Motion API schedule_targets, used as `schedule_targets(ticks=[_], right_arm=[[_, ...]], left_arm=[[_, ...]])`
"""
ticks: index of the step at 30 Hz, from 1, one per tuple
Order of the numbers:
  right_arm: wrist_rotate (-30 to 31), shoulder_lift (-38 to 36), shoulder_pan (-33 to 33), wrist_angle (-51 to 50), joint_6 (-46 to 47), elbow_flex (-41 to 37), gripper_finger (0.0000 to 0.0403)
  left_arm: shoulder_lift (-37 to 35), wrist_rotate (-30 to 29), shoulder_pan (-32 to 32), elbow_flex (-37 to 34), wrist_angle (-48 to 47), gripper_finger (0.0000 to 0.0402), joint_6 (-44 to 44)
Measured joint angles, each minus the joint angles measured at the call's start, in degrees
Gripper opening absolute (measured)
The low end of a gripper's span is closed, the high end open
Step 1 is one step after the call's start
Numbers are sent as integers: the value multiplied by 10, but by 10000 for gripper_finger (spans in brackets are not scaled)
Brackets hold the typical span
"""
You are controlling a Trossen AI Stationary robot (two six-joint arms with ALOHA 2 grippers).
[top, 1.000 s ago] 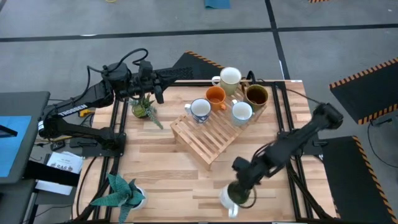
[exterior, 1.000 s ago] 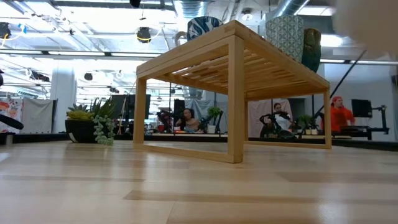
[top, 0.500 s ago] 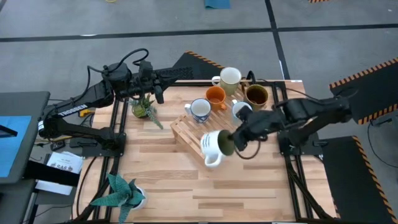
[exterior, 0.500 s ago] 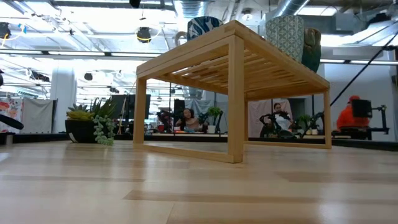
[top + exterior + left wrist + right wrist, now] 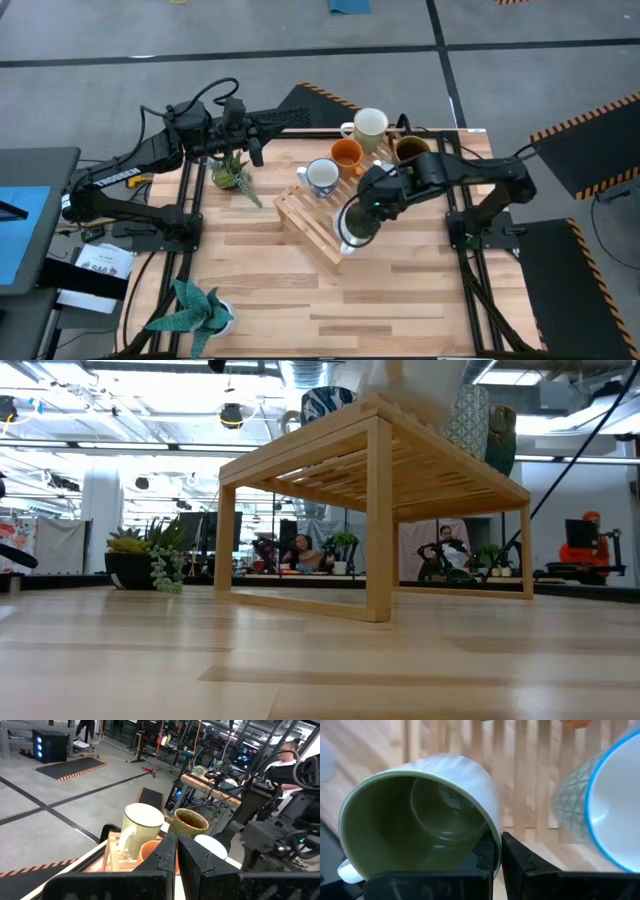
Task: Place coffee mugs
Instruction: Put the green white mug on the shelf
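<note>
My right gripper (image 5: 368, 215) (image 5: 500, 851) is shut on the white mug with green inside (image 5: 350, 228) (image 5: 420, 825) over the near end of the slatted wooden rack (image 5: 312, 222). In the low view the mug (image 5: 412, 384) shows at the rack's top (image 5: 400, 450). On the rack's far part stand the cream-white (image 5: 370, 123), orange (image 5: 347, 155), dark brown (image 5: 412, 151) and blue-outside (image 5: 322, 177) mugs. A blue-rimmed patterned mug (image 5: 605, 805) stands close beside the held one. My left gripper (image 5: 256, 152) (image 5: 176, 851) waits shut by the table's far left corner. My right gripper pinches the mug's wall at its rim (image 5: 494, 836), one finger inside the green hollow and one finger (image 5: 520, 862) outside. The mug lies tipped, its mouth turned toward the wrist and its handle (image 5: 346, 249) low. I cannot tell whether it touches the rack.
A small green plant (image 5: 232, 172) stands near the left gripper and a spiky plant (image 5: 195, 310) sits at the table's near left corner. Bare wooden tabletop (image 5: 300, 300) lies between the rack and the near edge. People sit in the room behind.
My right gripper has carried the green-lined mug up from the table's near edge toward the far edge, to the near end of the rack. The mug has been lifted clear and has turned in the hold.
</note>
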Motion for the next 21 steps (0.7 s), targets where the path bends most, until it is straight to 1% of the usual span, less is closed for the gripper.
schedule_targets(ticks=[4,5,10,13,16,21], right_arm=[[8,8,-13,0,2,0,35],[9,9,-15,0,7,0,41],[9,18,-30,13,20,0,98],[9,22,-39,10,21,0,121],[9,28,-46,17,22,0,131],[9,18,-52,27,7,0,134]], left_arm=[[0,0,0,0,0,0,0],[0,0,0,0,0,0,0],[0,0,0,0,0,0,0],[0,0,0,0,0,0,1],[0,0,0,0,0,0,2],[0,0,0,0,-1,0,4]])
